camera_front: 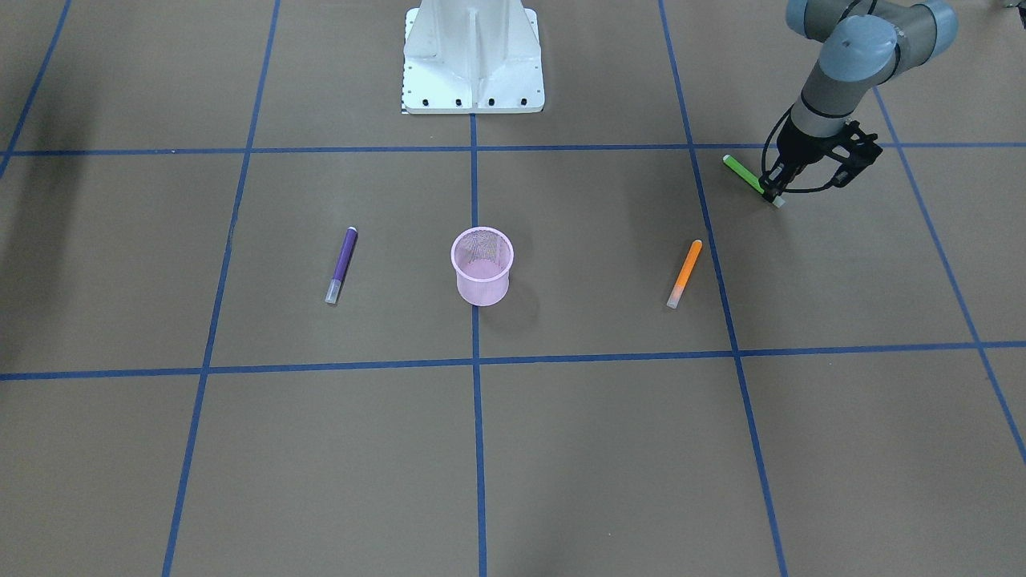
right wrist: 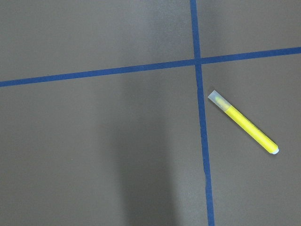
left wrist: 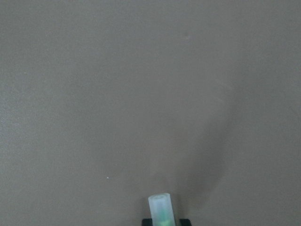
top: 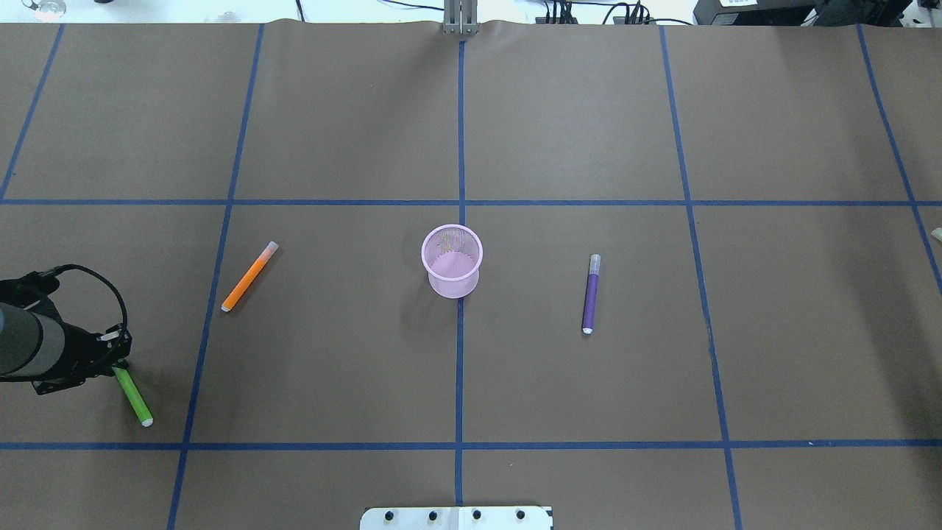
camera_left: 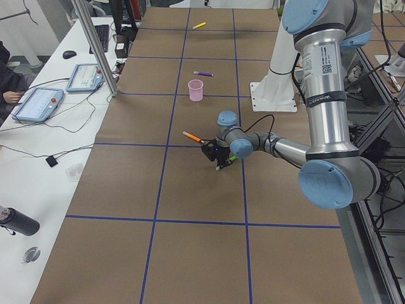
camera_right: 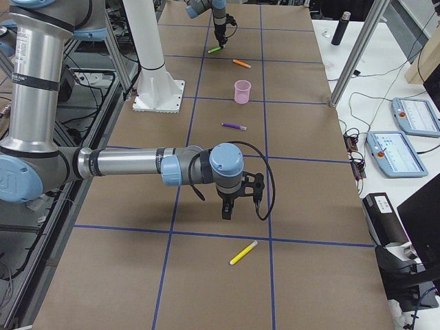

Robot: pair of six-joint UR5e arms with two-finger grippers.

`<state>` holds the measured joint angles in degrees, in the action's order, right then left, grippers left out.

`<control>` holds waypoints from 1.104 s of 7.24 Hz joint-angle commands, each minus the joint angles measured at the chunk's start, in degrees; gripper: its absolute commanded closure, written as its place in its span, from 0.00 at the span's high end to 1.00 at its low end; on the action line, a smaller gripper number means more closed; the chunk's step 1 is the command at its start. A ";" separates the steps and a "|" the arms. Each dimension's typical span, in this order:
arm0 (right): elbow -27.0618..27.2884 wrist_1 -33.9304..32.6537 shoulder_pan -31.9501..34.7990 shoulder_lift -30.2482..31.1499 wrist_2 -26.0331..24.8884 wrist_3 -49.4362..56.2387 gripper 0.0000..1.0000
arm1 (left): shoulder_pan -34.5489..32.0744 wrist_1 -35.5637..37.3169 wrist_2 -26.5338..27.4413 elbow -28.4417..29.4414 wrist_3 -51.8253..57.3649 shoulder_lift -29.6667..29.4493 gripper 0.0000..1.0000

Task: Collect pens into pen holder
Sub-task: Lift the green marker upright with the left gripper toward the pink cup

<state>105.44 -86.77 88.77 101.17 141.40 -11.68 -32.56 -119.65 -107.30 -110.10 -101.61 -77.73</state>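
The pink mesh pen holder stands upright at the table's middle and looks empty. The purple pen lies on the robot's right of it. The orange pen lies on the robot's left. My left gripper is down at the table, shut on the pale cap end of the green pen; the cap shows between the fingers. My right gripper hangs over the table's far right end; it is open.
A yellow pen lies beyond the right gripper, next to a blue tape crossing. The white robot base stands at the table's robot-side edge. Blue tape lines divide the brown table into squares.
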 commanded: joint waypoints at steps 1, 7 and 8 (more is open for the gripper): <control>-0.32 0.10 0.00 -0.18 -0.07 0.07 1.00 | -0.13 0.56 -2.81 -1.77 0.54 -0.58 0.00; -7.15 0.11 -0.44 -5.00 -0.69 2.44 1.00 | -18.14 0.91 -4.06 -7.06 23.12 -18.19 0.00; -8.74 0.11 -1.13 -6.15 -1.21 3.67 1.00 | -18.50 2.22 -3.89 -6.54 26.00 -25.03 0.00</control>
<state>98.98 -86.64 88.23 96.72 140.61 -9.24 -49.85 -118.52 -111.42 -117.08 -78.69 -94.49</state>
